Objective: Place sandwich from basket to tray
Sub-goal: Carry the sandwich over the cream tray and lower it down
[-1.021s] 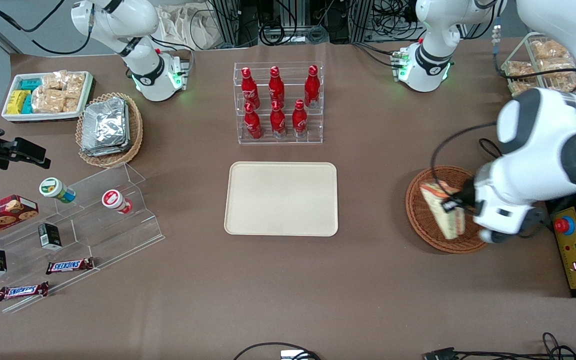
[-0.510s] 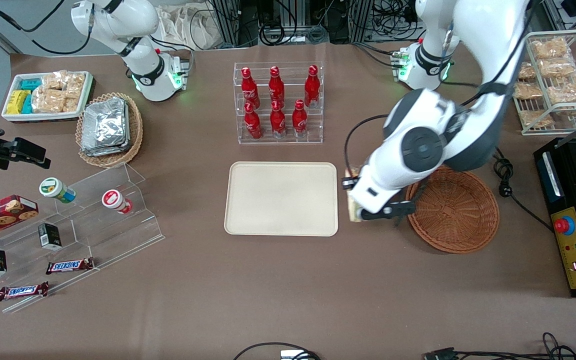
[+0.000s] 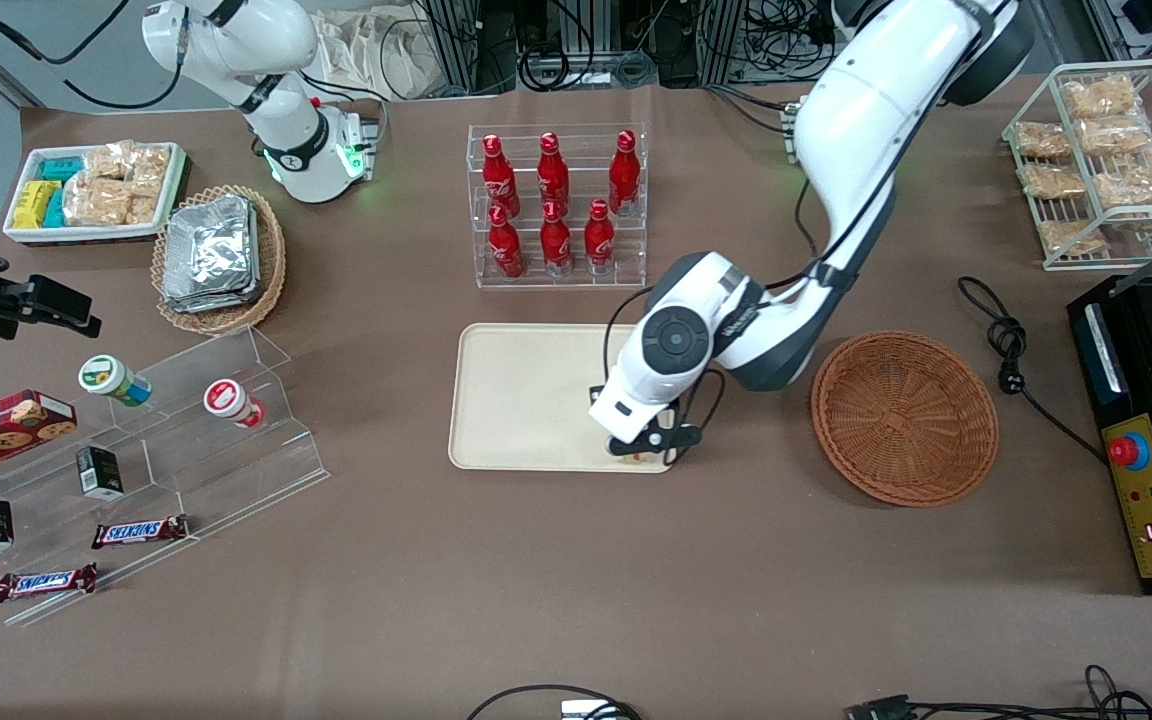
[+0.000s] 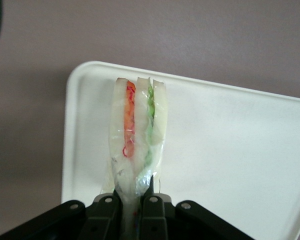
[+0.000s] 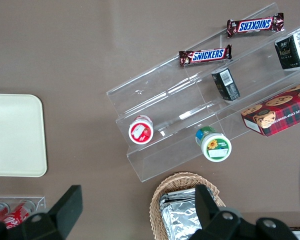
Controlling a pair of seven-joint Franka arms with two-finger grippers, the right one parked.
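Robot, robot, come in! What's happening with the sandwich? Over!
Claw shut on sandwich, over the tray corner nearest the basket. Basket empty. Only the tray under the sandwich. Over.

Brown table (image 3: 536, 580); cables and perhaps racks (image 3: 586, 40) above it.

The working arm's gripper (image 3: 644, 450) has swung from the orange-brown basket (image 3: 904, 418), past the strip of table between basket and tray half a second ago, to a spot above the corner of the cream tray (image 3: 526, 400) nearest the front camera on the basket's side. The sandwich (image 4: 136, 130), lifted out of the basket a second ago, now hangs over the tray, pinched by its wrapper between the closed fingers (image 4: 152, 210). The basket, which held it then, now sits bare of it.
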